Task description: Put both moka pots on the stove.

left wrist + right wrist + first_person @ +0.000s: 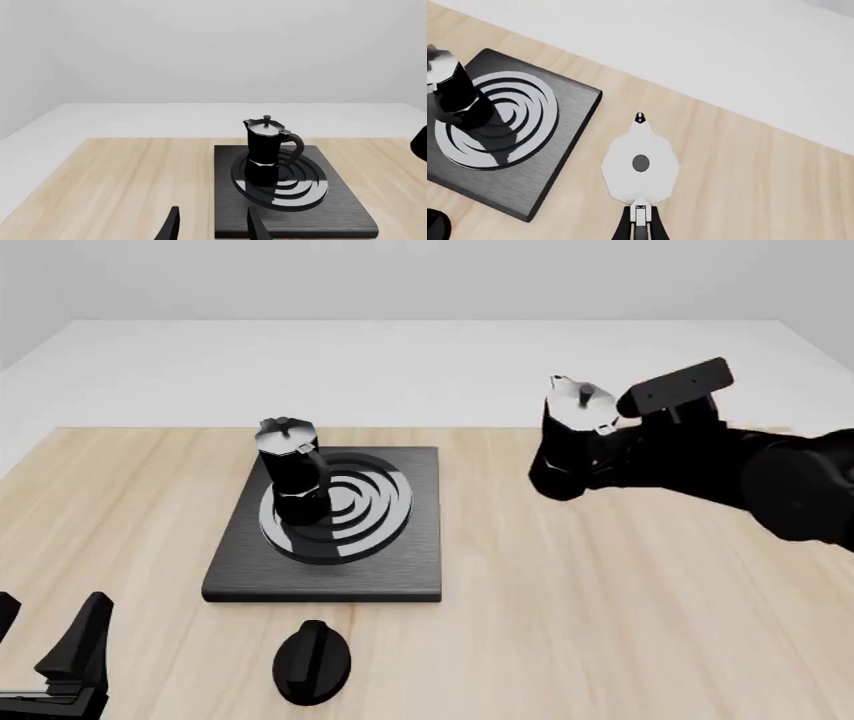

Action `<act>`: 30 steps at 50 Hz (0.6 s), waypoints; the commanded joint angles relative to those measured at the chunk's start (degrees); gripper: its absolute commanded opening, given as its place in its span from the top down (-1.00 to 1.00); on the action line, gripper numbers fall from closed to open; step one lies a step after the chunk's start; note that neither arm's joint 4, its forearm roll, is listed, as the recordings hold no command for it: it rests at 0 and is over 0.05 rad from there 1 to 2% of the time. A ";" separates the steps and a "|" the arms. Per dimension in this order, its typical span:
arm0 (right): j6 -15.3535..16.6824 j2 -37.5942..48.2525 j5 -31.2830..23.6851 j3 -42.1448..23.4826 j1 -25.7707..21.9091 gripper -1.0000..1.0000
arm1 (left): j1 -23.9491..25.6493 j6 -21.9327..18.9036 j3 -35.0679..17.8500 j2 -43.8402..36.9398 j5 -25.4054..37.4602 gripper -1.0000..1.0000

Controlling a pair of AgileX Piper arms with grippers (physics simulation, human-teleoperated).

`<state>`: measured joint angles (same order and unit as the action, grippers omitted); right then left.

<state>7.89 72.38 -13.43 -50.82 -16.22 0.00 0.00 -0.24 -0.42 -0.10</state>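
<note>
- We see the right claw [607, 445] closed on the handle side of one pot [574, 435], holding it in the air above the tabletop [601, 600], to the right of the stove [400, 570] and well apart from it.
- From the right wrist view this held pot [640, 165] shows from straight above: silver lid, round knob, spout pointing away from the claw [640, 227].
- The left claw [47, 650] sits low at the near left, its fingers [170, 227] spread and nothing between them; the stove lies ahead of it and slightly to its right.
- The other pot [291, 470] stands upright on the left part of the stove's ringed burner [360, 510].
- We find a low oval knob [311, 662] on the tabletop just in front of the stove.
</note>
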 commanded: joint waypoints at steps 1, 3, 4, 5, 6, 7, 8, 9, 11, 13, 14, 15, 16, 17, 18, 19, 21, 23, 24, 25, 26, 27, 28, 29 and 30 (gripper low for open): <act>-0.60 4.89 -1.18 -9.62 -5.19 1.00 | 0.00 0.00 0.00 0.00 0.00 -1.00; -0.28 5.54 -1.12 -10.29 -5.61 1.00 | 0.00 0.00 0.00 0.00 0.00 -1.00; -0.19 6.01 -1.16 -10.84 -5.77 1.00 | 0.00 0.00 0.00 0.00 0.00 -1.00; -0.36 6.52 -1.32 -11.42 -5.95 1.00 | 0.00 0.00 0.00 0.00 0.00 -1.00; -0.37 7.20 -1.38 -12.10 -6.50 1.00 | 0.00 0.00 0.00 0.00 0.00 -1.00; -0.24 7.52 -1.32 -12.48 -6.81 1.00 | 0.00 0.00 0.00 0.00 0.00 -1.00; -0.15 7.82 -1.28 -12.85 -7.10 1.00 | 0.00 0.00 0.00 0.00 0.00 -1.00; -0.18 8.31 -1.30 -13.30 -7.71 1.00 | 0.00 0.00 0.00 0.00 0.00 -1.00; -0.24 9.07 -1.27 -13.94 -8.11 1.00 | 0.00 0.00 0.00 0.00 0.00 -1.00; -0.18 9.97 -1.32 -14.80 -8.67 1.00 | 0.00 0.00 0.00 0.00 0.00 -1.00; -0.05 10.47 -1.33 -15.31 -8.92 1.00 | 0.00 0.00 0.00 0.00 0.00 -1.00; -0.05 10.47 -1.34 -15.32 -8.92 1.00 | 0.00 0.00 0.00 0.00 0.00 -1.00; -0.13 10.80 -1.43 -15.66 -9.20 1.00 | 0.00 0.00 0.00 0.00 0.00 -1.00; -0.24 11.13 -1.51 -16.06 -9.51 1.00 | 0.00 0.00 0.00 0.00 0.00 -1.00; -0.28 11.60 -1.58 -16.58 -9.65 1.00 | 0.00 0.00 0.00 0.00 0.00 -1.00; -0.18 11.85 -1.54 -16.86 -10.04 1.00 | 0.00 0.00 0.00 0.00 0.00 -1.00; -0.18 12.72 -1.54 -17.57 -10.42 1.00 | 0.00 0.00 0.00 0.00 0.00 -1.00; -0.42 13.74 -1.63 -18.58 -10.64 1.00 | 0.00 0.00 0.00 0.00 0.00 -1.00; -0.45 14.11 -1.69 -18.99 -10.69 1.00 | 0.00 0.00 0.00 0.00 0.00 -1.00; -0.45 14.11 -1.70 -19.00 -10.69 1.00 | 0.00 0.00 0.00 0.00 0.00 -1.00; -0.51 14.85 -1.77 -19.95 -11.16 1.00 | 0.00 0.00 0.00 0.00 0.00 -1.00; -0.52 14.86 -1.78 -19.96 -11.16 1.00 | 0.00 0.00 0.00 0.00 0.00 -1.00; -0.55 15.16 -1.94 -20.41 -11.48 1.00 | 0.00 0.00 0.00 0.00 0.00 -1.00; -0.49 15.52 -2.03 -20.85 -11.65 1.00 | 0.00 0.00 0.00 0.00 0.00 -1.00; -0.38 16.03 -2.07 -21.53 -11.89 1.00 | 0.00 0.00 0.00 0.00 0.00 -1.00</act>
<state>8.14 85.83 -15.50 -66.70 -26.06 0.00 0.00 -0.24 -0.42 -0.10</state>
